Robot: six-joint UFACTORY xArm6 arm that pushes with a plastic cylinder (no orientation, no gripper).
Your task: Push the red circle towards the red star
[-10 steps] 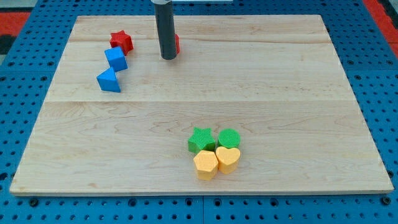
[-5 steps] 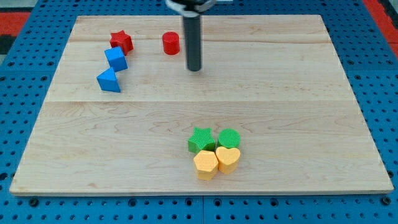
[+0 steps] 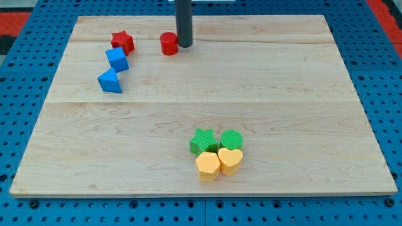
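The red circle (image 3: 168,44) sits near the view's top, left of centre, on the wooden board (image 3: 207,94). The red star (image 3: 123,42) lies further to the view's left, a short gap away from it. My tip (image 3: 184,45) stands right against the red circle's right side, touching or nearly touching it. The rod rises straight up out of the view's top.
Two blue blocks (image 3: 117,59) (image 3: 110,81) lie just below the red star. A cluster of a green star (image 3: 203,141), green circle (image 3: 231,139), yellow hexagon (image 3: 207,166) and yellow heart (image 3: 230,160) sits near the view's bottom centre.
My tip moved from just below the red circle, round below and right of it, to its right side. The red circle has shifted slightly left.
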